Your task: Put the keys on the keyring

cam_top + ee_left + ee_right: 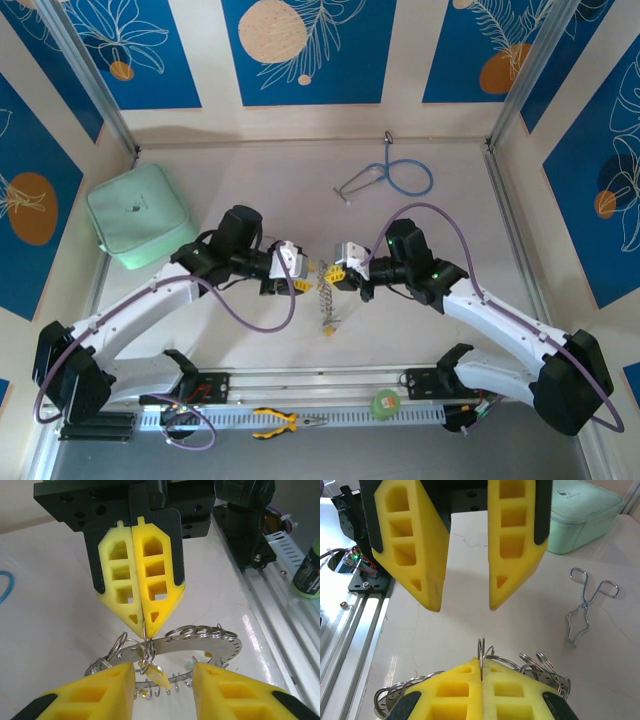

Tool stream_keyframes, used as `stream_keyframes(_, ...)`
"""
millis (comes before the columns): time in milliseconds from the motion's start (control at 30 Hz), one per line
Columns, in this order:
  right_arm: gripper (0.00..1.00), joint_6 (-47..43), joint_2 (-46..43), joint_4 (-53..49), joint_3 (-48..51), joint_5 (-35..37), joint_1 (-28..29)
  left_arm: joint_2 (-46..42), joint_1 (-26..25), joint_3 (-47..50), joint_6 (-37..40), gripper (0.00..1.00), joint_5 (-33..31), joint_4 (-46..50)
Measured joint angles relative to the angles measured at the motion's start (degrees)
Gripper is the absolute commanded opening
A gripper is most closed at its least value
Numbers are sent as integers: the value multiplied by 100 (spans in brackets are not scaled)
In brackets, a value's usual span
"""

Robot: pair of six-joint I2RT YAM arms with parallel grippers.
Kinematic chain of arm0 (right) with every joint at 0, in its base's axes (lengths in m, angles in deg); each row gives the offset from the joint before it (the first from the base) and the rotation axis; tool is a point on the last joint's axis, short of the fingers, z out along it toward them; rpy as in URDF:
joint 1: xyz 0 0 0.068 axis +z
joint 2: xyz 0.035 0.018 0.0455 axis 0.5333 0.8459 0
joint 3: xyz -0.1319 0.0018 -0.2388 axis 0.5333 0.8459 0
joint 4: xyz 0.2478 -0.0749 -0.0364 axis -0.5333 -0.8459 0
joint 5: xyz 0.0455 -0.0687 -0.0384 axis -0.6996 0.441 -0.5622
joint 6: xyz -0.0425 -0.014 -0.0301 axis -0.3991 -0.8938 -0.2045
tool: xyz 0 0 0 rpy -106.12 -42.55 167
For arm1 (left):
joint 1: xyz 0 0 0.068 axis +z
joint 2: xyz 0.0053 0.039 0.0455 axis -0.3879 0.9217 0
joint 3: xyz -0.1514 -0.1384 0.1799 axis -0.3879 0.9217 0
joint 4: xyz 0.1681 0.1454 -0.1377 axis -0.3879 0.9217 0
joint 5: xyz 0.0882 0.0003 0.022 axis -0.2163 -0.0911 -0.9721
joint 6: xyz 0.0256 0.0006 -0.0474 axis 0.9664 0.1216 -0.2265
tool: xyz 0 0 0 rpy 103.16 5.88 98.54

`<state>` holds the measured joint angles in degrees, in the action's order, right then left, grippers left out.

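Right gripper: pads pressed together, pinching a small split ring on the rim of the keyring. The left wrist view shows that ring as a thin wire loop caught at the very tips.
Left gripper: fingers spread, facing the right gripper tip to tip from its 12 o'clock in the right wrist view. Nothing is seen touching its pads.
Keyring: held up off the table at the centre, between the two grippers. In the top view it hangs toward 6 o'clock from the gap between them. Its flat silvery band, fringed with small rings, curves across the left wrist view. Whether its lower edge touches the table cannot be told.
Yellow-headed key: dangles from the small rings at the pinch, in the open gap between the left gripper's fingers, apart from both as far as the view shows.
Forceps: lie flat on the table at 2 o'clock from the right gripper's closed tips in the right wrist view, well apart from the keyring.
Pouch: mint green, at 10 o'clock from the left gripper in the top view, near the left wall.
Stethoscope: blue-tubed loop at 1 o'clock from the right gripper, near the far wall.
Pliers: yellow-handled, at 6 o'clock on the rail between the arm bases.
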<state>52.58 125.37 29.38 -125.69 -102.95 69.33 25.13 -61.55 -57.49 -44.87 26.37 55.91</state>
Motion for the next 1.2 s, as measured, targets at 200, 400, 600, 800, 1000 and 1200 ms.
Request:
stream_keyframes(200, 0, 7, 68, 20, 0, 0, 94, 131, 0, -98, -181, 36, 81, 72)
stream_keyframes(400, 0, 50, 116, 90, 0, 0, 157, 293, 0, -162, -295, 29, 79, 87)
stream_keyframes(600, 0, 94, 136, 144, -2, 2, 216, 369, 0, -188, -376, 23, 76, 101)
stream_keyframes(800, 0, 136, 179, 210, -37, 4, 232, 369, -2, -210, -428, 17, 74, 103)
stream_keyframes(1000, 0, 225, 190, 275, -50, 2, 234, 369, -2, -210, -426, 19, 26, 105)
stream_keyframes(1200, 0, 267, 214, 319, -52, 4, 256, 369, -2, -216, -420, 10, 17, 155)
